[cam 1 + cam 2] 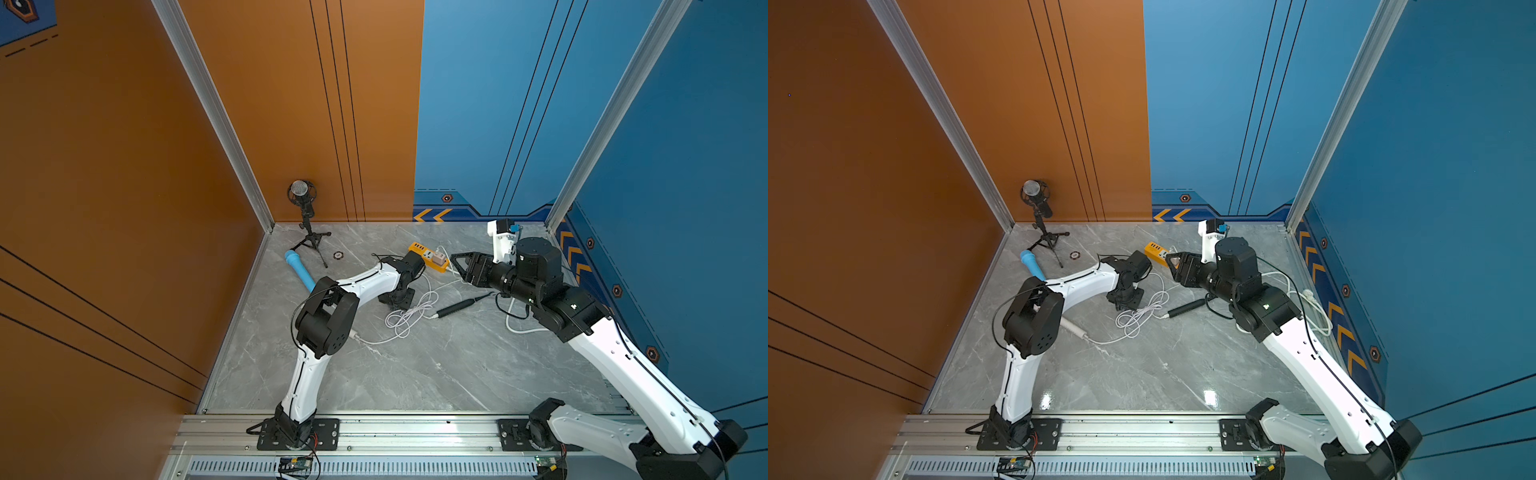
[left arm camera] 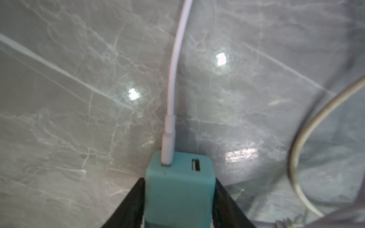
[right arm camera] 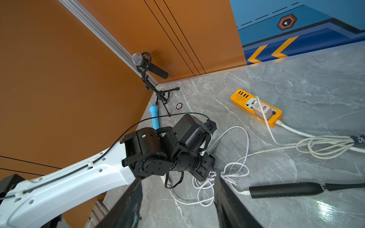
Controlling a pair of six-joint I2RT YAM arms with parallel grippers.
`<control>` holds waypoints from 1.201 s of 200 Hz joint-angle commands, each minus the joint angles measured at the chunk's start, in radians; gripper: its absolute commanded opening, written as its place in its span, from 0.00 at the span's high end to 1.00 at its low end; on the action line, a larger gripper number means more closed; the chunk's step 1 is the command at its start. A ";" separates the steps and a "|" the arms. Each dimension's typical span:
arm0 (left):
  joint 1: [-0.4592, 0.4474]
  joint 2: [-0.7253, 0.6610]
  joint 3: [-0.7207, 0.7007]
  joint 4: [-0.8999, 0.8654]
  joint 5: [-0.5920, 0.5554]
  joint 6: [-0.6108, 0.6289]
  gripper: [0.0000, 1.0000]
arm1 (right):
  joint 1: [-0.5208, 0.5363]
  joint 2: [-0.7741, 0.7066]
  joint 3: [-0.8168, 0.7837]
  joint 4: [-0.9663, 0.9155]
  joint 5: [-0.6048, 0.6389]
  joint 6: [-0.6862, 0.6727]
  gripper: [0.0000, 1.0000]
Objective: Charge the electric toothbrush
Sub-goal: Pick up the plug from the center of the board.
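left end effector (image 2: 179,180) clamped on teal adapter (image 2: 178,199), right end effector (image 3: 177,176) wide, empty, chip (image 3: 178,106) marked "100" apart from orange power strip (image 3: 275,119)

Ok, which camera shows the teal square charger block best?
The left wrist view: the teal square charger block sits close up, clamped in the left gripper, white cable in one port, the other port empty. In both top views and the right wrist view the left arm hides it.

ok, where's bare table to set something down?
Front half, between cable coil and front rail, is bare; so is the back strip behind the power strip. Crowded mid-table: coil, toothbrush, left tool gripping teal charger.
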 commanded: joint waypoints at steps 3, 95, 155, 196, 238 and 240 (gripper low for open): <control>0.000 -0.005 -0.004 -0.032 0.003 0.002 0.66 | -0.003 0.002 0.006 -0.023 0.028 0.003 0.40; -0.093 -0.515 -0.044 0.259 -0.083 0.337 0.81 | -0.093 0.142 0.109 -0.030 -0.333 -0.062 0.40; -0.189 -0.668 -0.142 0.512 0.018 0.488 0.79 | -0.026 0.246 0.197 -0.002 -0.360 -0.099 0.39; -0.223 -0.695 -0.195 0.566 -0.002 0.546 0.84 | -0.036 0.254 0.204 0.013 -0.350 -0.051 0.39; -0.214 -0.684 -0.206 0.568 -0.002 0.533 0.87 | -0.111 0.205 0.185 0.044 -0.342 -0.004 0.40; -0.213 -0.684 -0.205 0.570 -0.001 0.533 0.87 | -0.115 0.203 0.185 0.043 -0.345 -0.001 0.40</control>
